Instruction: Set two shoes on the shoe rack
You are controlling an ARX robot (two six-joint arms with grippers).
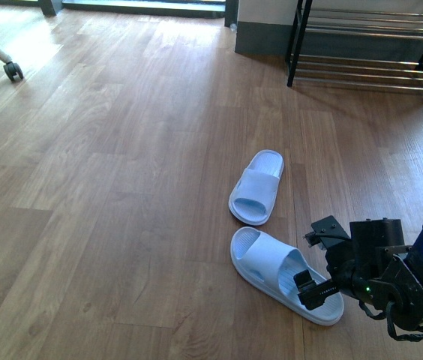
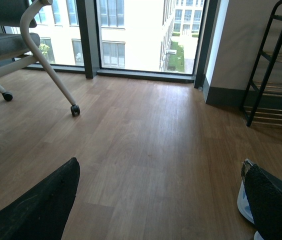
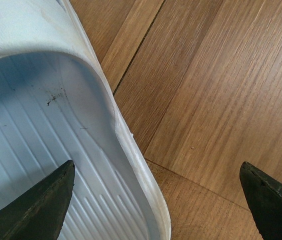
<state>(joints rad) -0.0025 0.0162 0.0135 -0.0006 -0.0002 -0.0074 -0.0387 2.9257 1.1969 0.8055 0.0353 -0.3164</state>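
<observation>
Wood flooring (image 1: 121, 187) carries the farther slide (image 1: 257, 186) and, just beside it, the nearer slide (image 1: 268, 266), both pale blue. The right gripper (image 3: 156, 167) is low at the nearer slide, its jaws spread astride the side rim, with one finger (image 3: 36, 210) over the ribbed footbed. The left gripper (image 2: 159, 165) hangs above the flooring, jaws spread wide. The shoe rack (image 1: 361, 78) stands well apart from both slides, against the wall.

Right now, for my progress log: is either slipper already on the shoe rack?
No, the far slipper and the near slipper both lie on the wood floor, well short of the shoe rack.
</observation>
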